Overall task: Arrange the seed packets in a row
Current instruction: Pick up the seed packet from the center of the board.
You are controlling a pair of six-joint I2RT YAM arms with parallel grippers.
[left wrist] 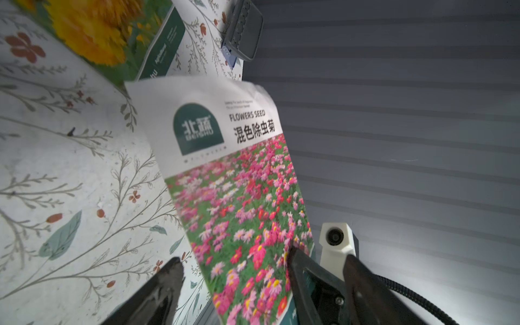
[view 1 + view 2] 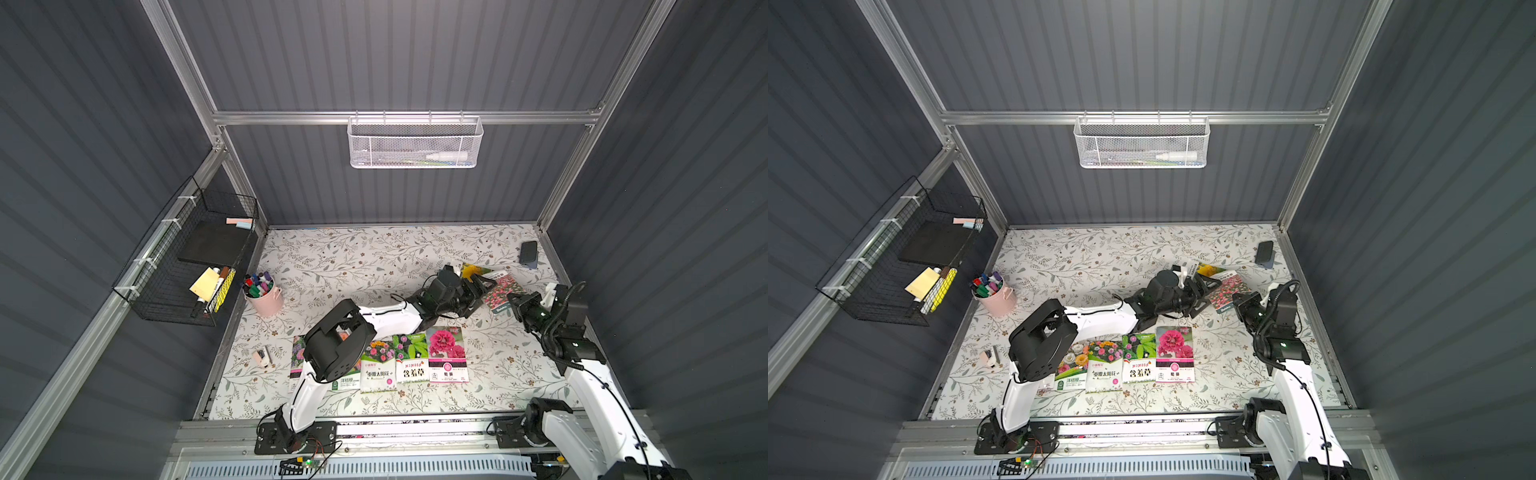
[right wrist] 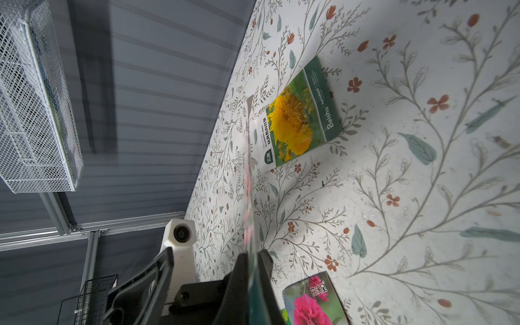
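Note:
My right gripper (image 3: 254,261) is shut on the edge of a seed packet with a field of pink daisies (image 1: 242,180), holding it up off the table at the back right (image 2: 503,291). My left gripper (image 1: 264,277) stands open, its fingers (image 1: 168,281) straddling that packet's lower end and the right gripper's tips (image 2: 514,300). A yellow-flower seed packet (image 3: 298,123) lies flat just behind (image 2: 473,270). Several seed packets lie side by side in a row near the front (image 2: 411,357), ending at a pink-bloom one (image 2: 1175,353). The left arm hides part of the row's left end.
A small dark block (image 2: 528,251) lies at the back right corner. A pink bucket of markers (image 2: 264,297) stands at the left, with a small pale object (image 2: 262,356) in front of it. A black wire basket (image 2: 187,257) and a white mesh basket (image 2: 415,143) hang on the walls.

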